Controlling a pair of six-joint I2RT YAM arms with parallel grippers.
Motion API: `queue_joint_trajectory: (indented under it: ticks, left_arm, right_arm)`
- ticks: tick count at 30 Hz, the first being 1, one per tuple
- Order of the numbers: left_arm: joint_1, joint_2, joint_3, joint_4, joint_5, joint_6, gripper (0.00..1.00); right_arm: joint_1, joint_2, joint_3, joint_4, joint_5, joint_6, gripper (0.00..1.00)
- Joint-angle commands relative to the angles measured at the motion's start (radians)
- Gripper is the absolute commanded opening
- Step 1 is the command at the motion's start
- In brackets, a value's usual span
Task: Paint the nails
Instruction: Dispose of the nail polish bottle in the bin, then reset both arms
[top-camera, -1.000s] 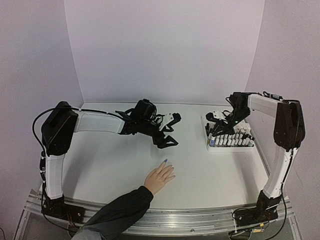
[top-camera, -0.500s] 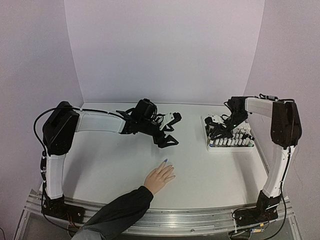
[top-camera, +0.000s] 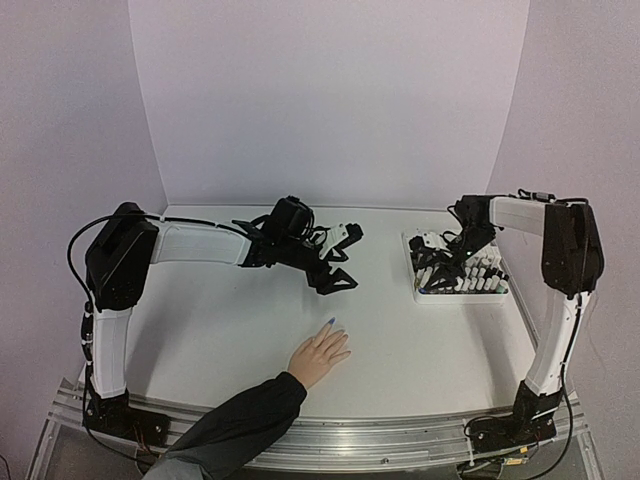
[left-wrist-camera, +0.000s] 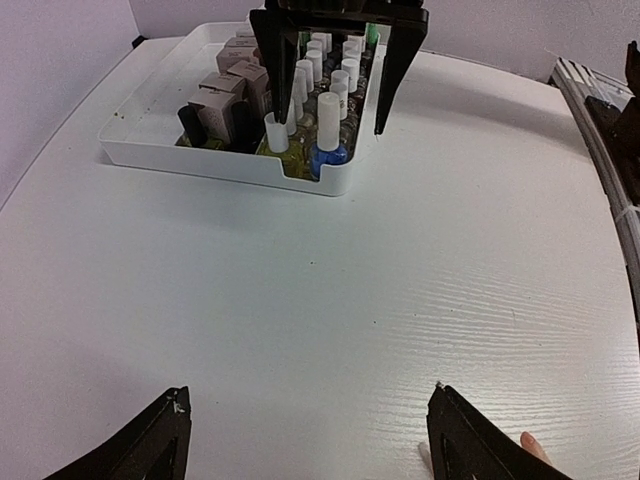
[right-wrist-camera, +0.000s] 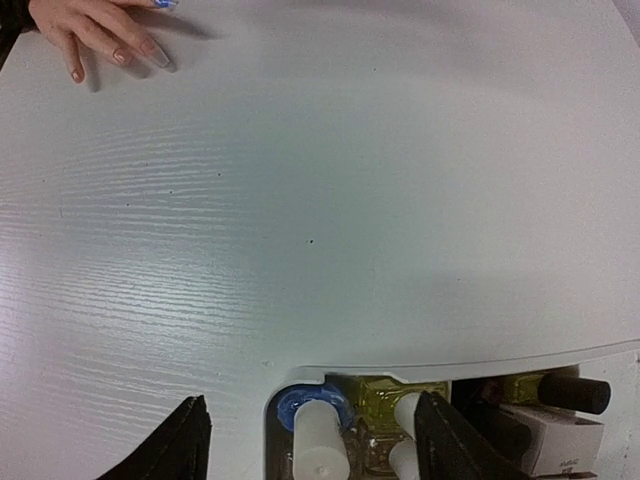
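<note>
Two robot arms reach over a white table, and a person's hand in a dark sleeve lies flat, palm down, near the front edge between them. The nails are tiny from above; only the one on the finger pointing farthest toward the back shows up, and it is blue. In the right wrist view the same nails appear in the upper left corner, three of them bare and pinkish, with a bit of blue at the top edge. The left gripper hovers above the middle of the table, behind the hand and well apart from it, fingers spread wide with nothing between them; its own camera shows the left gripper over bare table. The right gripper is lowered over the near left corner of a white tray packed with small polish bottles on the right side of the table. Its fingers are spread, straddling a white-capped blue bottle and a yellowish one beside it. Whether the fingers touch either bottle cannot be made out.
</note>
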Motion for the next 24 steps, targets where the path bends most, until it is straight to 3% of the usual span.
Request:
queue_joint_trajectory:
  ticks: [1,3,8,10,12,14,16,20,24]
  left_arm:
    - [0.006,0.009,0.038,-0.011,0.023,-0.006,0.81]
    - [0.006,0.001,0.036,-0.008,0.021,-0.007,0.81]
    - [0.018,-0.036,0.044,0.020,-0.008,-0.040,0.81]
    - [0.030,-0.053,0.069,0.027,-0.034,-0.060,0.81]
    - [0.046,-0.068,0.101,0.025,-0.082,-0.094,0.82]
    - [0.068,-0.090,0.115,0.013,-0.142,-0.129,0.83]
    - [0.094,-0.124,0.099,0.007,-0.197,-0.148,0.84]
    - [0.149,-0.235,-0.005,0.005,-0.309,-0.169,0.87]
    - [0.248,-0.382,-0.157,-0.006,-0.302,-0.249,0.88]
  right_arm:
    - [0.010,-0.085,-0.006,0.001,-0.016,0.019,0.86]
    - [0.016,-0.112,-0.009,0.003,-0.022,0.034,0.96]
    - [0.016,-0.217,0.010,0.005,-0.100,0.222,0.97]
    - [0.015,-0.271,0.022,0.022,-0.120,0.377,0.98]
    - [0.016,-0.308,0.028,0.109,-0.077,0.646,0.98]
    - [0.014,-0.343,0.033,0.207,0.151,1.007,0.98]
    - [-0.001,-0.378,0.031,0.251,0.455,1.240,0.98]
    - [-0.112,-0.576,-0.166,0.332,0.541,1.487,0.98]
    - [-0.187,-0.769,-0.388,0.359,0.615,1.632,0.98]
